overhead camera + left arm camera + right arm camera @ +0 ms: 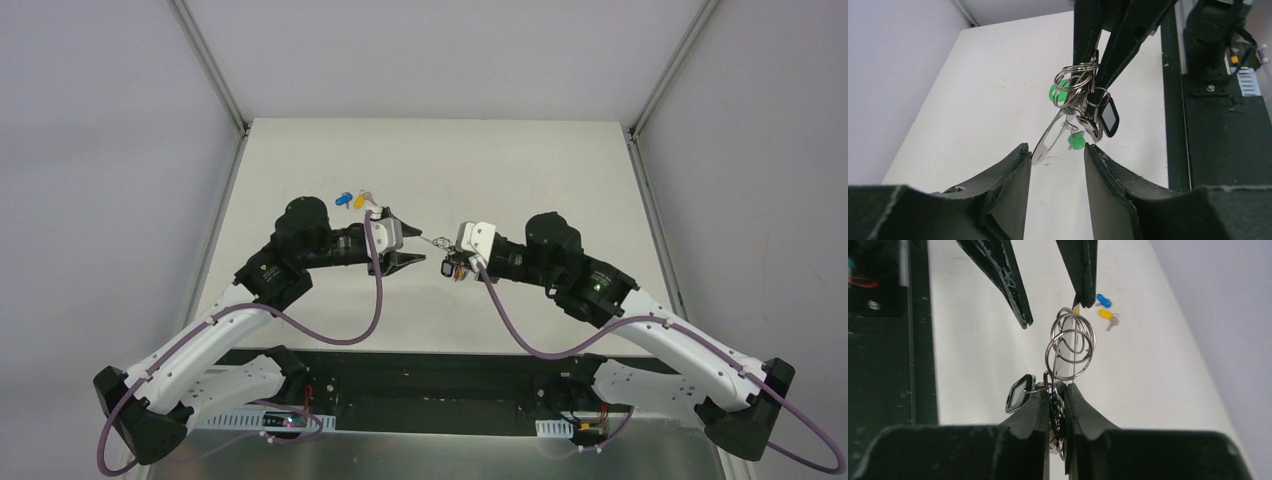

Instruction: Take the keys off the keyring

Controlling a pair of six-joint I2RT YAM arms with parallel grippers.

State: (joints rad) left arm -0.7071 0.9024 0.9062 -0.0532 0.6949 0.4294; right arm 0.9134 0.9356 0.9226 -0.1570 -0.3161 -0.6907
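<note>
Top external view: nearest me, over the middle of the table (520, 160), the right gripper (455, 262) is clamped on the keyring (440, 243) and holds it up in the air. Its own wrist view shows both fingers pinched tight on the bunch, with the wire loops sticking out past the tips and a black tag (1019, 392) hanging to one side. Facing it, the left gripper (418, 246) has its fingers partly open, one on either side of the loops (I cannot tell whether a tip touches the wire). Green-headed keys (1076, 141) lie on the table beyond the bunch. Farther back, a blue key (343, 200) and a yellow key (362, 201) lie loose on the table, just beside each other.
</note>
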